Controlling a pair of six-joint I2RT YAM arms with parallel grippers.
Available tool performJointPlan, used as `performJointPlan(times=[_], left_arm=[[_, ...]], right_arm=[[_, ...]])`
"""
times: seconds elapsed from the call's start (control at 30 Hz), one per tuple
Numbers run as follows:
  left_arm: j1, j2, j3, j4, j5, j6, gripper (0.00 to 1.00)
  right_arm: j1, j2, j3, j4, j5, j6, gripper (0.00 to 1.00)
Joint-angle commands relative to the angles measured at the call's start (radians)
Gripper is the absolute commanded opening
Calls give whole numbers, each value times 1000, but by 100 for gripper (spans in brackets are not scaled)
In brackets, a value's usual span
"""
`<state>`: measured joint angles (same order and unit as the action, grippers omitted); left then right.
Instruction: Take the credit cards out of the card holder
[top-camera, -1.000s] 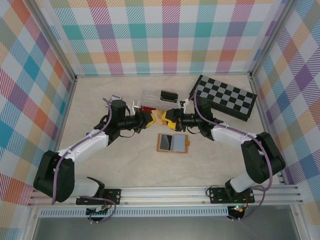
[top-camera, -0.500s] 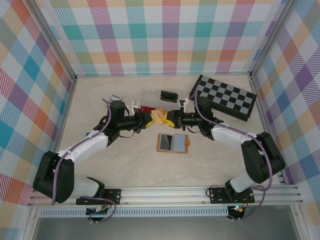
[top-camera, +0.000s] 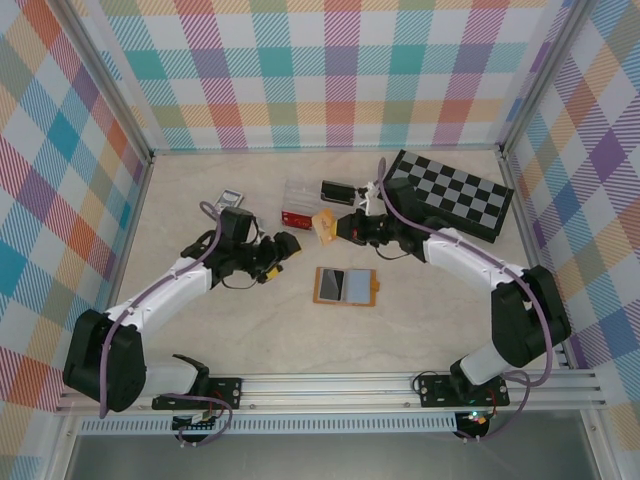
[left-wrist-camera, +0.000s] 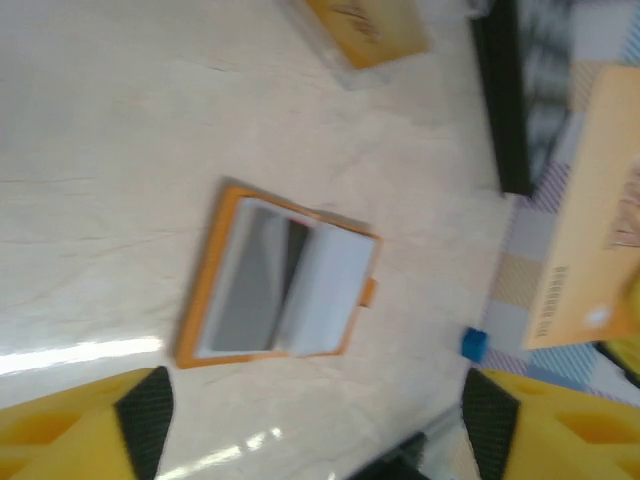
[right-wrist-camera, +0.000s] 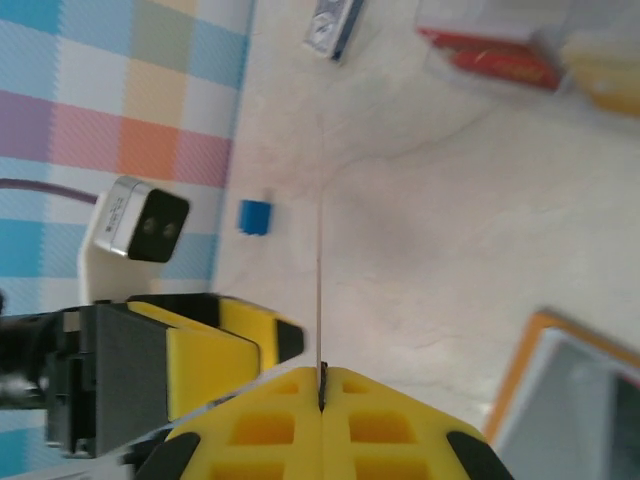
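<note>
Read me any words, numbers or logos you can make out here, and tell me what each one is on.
Nothing here reads clearly.
Card held in the right gripper: a row of dark print near one edge and a brownish mark, both too blurred to read.
Card holder: no lettering to be seen.

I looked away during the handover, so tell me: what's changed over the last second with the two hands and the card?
The left hand let go of the card, opened and drew back toward its own side. The right hand closed fully on the card and now holds it alone. The card holder lies open in the same spot, and the chessboard has not moved.
</note>
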<state>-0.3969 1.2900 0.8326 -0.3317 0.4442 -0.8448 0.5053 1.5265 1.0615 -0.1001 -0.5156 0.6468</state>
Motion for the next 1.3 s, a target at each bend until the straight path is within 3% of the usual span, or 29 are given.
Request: performJointPlan(times=[0.0,0.07,0.23,0.57,0.93,1.27], left_arm=[[27,-33,17,-220,-166,123,85],[33,-37,12,-249,-215,147,91],[42,-43,1,-265,-255,178,100],[44,-29,1,-286,-250,169,100],[44,-17,-17,-247,-207,121,100],[44,3,-11,-247,-189,132,100]], right_arm=[[-2,-8,83,-222,175,-384,0],[-2,3,101,-231,224,-500,0],[-2,47,160,-218,200,-808,0],[-1,235,324,-344,219,-1230,0],[-3,437,550,-553,267,-1420,0],[-7,541,653,-597,331,-1488,0]])
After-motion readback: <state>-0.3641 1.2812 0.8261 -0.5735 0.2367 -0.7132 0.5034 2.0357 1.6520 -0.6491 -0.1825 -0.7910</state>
